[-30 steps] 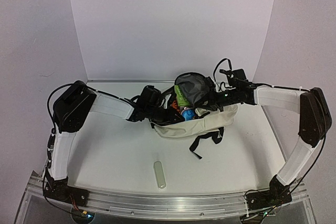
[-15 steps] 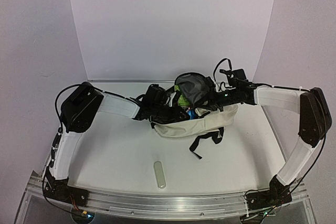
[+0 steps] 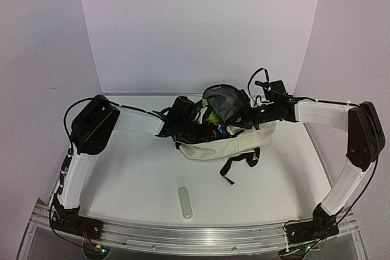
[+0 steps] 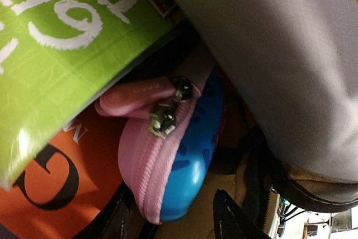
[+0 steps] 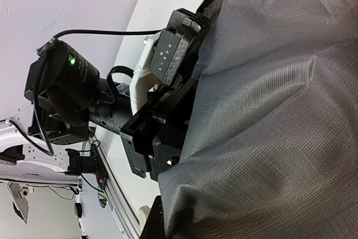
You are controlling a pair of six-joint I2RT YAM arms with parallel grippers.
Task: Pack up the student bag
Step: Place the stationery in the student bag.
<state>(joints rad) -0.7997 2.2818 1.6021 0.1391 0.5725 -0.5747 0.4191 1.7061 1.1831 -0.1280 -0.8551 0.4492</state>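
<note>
The left gripper stands with its 2 dark fingertips apart. The lower end of the pink pencil case lies between them, and tan fabric shows in the gap at the 3 o'clock finger, so we see no grip on it. Compared with 1 second ago, in the top view the left arm has pushed farther toward 3 o'clock. Its wrist now covers the orange and much of the blue that showed in the opening. The right arm, the bag and the pale oblong object on the table have not shifted.

The right gripper is closed on the edge of the raised grey lining flap, which fills its wrist view.

The student bag lies on its side at the table's far middle, its mouth facing 11 o'clock. The left gripper is inside that mouth from the 9 o'clock side, and the right gripper sits at the bag's 1 o'clock. A black strap trails toward 6 o'clock, and the oblong object rests well apart at 7 o'clock.

Inside, a green cover carries white lettering, turned and cropped, which we cannot read. Below it an orange cover shows 1 large black letter resembling a G.
</note>
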